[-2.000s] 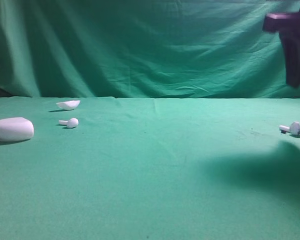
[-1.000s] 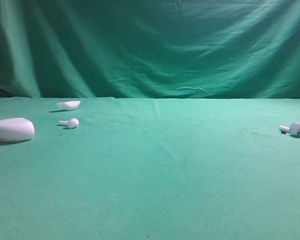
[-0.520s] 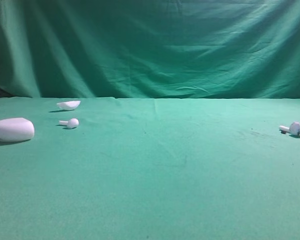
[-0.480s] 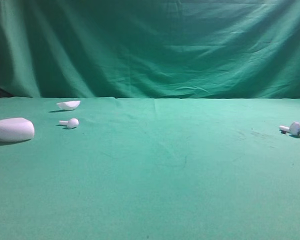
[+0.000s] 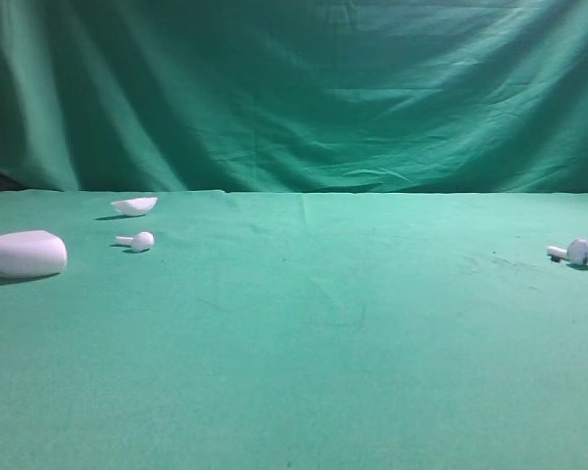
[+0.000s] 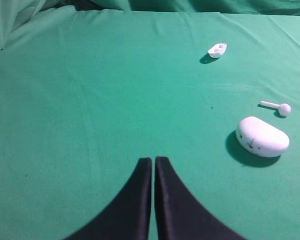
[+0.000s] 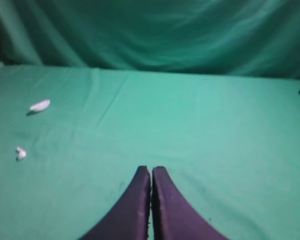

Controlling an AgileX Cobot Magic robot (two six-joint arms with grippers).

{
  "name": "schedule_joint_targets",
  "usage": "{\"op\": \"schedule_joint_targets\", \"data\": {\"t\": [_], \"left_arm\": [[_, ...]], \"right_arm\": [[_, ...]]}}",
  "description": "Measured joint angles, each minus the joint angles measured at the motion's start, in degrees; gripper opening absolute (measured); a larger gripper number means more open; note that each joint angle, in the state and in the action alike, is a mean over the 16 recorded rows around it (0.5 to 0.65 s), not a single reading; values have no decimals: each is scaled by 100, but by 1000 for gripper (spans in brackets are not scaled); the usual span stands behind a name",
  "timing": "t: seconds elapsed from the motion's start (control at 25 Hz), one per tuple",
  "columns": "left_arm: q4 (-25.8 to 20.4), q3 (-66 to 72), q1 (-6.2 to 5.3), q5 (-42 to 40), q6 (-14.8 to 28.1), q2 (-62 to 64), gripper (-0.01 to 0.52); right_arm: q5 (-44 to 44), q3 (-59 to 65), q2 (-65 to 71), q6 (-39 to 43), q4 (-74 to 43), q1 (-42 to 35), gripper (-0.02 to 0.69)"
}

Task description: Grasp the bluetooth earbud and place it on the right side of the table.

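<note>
Lying on the right: a bluetooth earbud (image 5: 571,253) was seen flat on the green desk (image 5: 304,333), close to the right edge in the high view, with nothing holding it.
Its shape: a round white head was seen on the right and a short stem pointed left.
Second earbud (image 5: 137,240): it was seen far off on the left side of the desk, with its stem pointing left too. It was also seen in the left wrist view (image 6: 278,107) and, small and blurry, in the right wrist view (image 7: 21,153).
Case (image 5: 24,254): a big white pebble shape was seen near the left edge, just in front of the second earbud and to its left. In the left wrist view (image 6: 262,137) it was seen near that earbud but not touching it.
Lid (image 5: 134,205): a small white shell shape was seen behind the second earbud, near the back of the desk, apart from it (image 6: 217,50) (image 7: 39,105).
Left gripper (image 6: 153,161): its dark jaws were seen pressed together, with nothing between them, above bare green cloth and well away from the case.
Right gripper (image 7: 151,171): its dark jaws were seen pressed together too, with nothing held, above the desk.
High view: neither gripper was seen in it.
Backdrop (image 5: 304,88): a green cloth with folds was hung behind the desk.
</note>
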Motion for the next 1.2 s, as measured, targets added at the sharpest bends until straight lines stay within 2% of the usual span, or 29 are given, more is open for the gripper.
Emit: {"op": "schedule_joint_targets", "data": {"t": [0.28,0.48,0.76,1.2], "left_arm": [[0,0,0,0,0,0,0],[0,0,0,0,0,0,0],[0,0,0,0,0,0,0],[0,0,0,0,0,0,0]], "right_arm": [[-1576,1388,-376,-4,-176,-468,0],[-2189,2291,-555,-2,-180,-737,0],[-2406,2901,-579,7,-139,-823,0],[-2314,2968,-584,12,-100,-823,0]]}}
